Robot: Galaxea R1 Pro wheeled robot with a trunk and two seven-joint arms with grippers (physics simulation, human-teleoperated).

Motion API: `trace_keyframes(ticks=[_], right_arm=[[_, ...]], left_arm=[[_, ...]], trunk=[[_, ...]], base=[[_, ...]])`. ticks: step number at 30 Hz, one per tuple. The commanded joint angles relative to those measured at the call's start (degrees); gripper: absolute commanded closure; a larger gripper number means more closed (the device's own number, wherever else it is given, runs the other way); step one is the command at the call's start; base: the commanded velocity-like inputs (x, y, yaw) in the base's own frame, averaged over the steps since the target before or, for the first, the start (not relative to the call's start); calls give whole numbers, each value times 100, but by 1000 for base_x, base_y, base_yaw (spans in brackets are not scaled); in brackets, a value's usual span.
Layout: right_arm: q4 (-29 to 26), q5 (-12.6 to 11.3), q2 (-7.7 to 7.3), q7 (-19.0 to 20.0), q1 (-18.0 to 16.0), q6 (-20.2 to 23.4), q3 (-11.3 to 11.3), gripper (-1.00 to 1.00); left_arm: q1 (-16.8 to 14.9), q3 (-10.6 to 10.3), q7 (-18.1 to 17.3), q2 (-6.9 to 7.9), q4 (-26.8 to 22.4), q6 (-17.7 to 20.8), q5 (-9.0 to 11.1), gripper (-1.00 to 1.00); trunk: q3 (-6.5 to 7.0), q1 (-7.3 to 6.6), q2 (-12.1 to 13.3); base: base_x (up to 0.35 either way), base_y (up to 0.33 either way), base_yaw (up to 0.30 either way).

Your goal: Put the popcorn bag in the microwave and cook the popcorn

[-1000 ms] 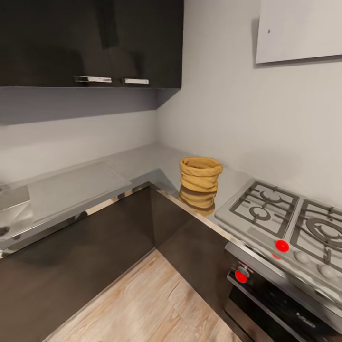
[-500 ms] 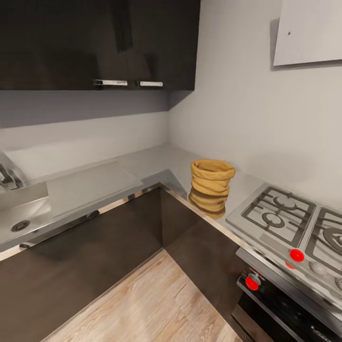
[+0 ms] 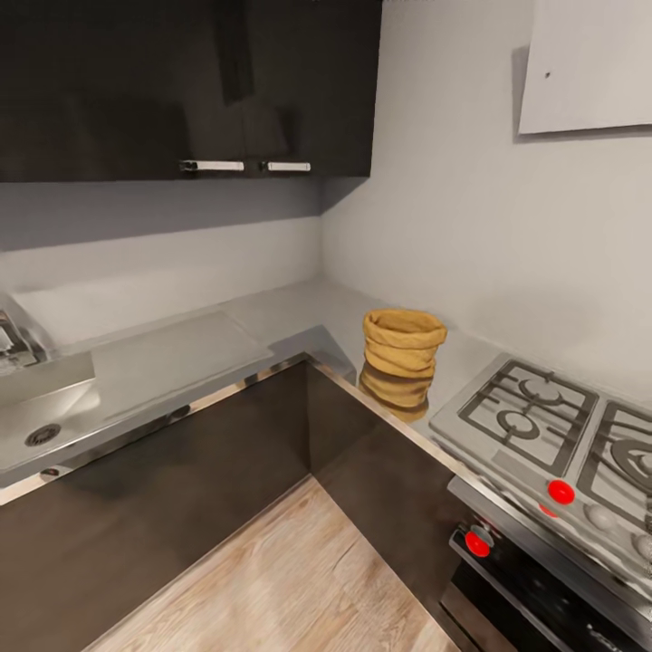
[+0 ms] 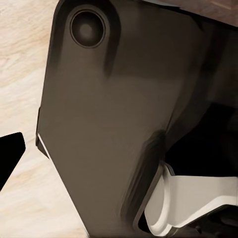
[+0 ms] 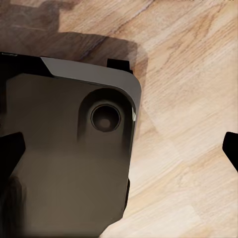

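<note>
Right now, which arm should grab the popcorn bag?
Right, marginally. The popcorn bag stands on the countertop right of the head view's centre, beside the hob. Both wrist cameras face the floor, so neither arm has a head start.

The sink [image 3: 36, 407] and hob [image 3: 552, 435] are seemingly edge-cropped.

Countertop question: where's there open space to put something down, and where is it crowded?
The countertop is bare from the sink to the corner. It tightens where the popcorn bag stands beside the gas hob.
</note>
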Motion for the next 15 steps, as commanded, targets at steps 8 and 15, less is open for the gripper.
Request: trace_keyframes(ticks=[8,15], right_arm=[[15,52,-10,3,-4,-59,-52,-100],[13,52,-16,3,-5,-63,-52,-100]], left_arm=[[-1,10,7,-2,-1,-13,19,-100],[-1,10,7,-2,-1,-13,19,-100]], trunk=[[139,-176,319],[265,-330,600]], base=[[0,0,0],[0,0,0]])
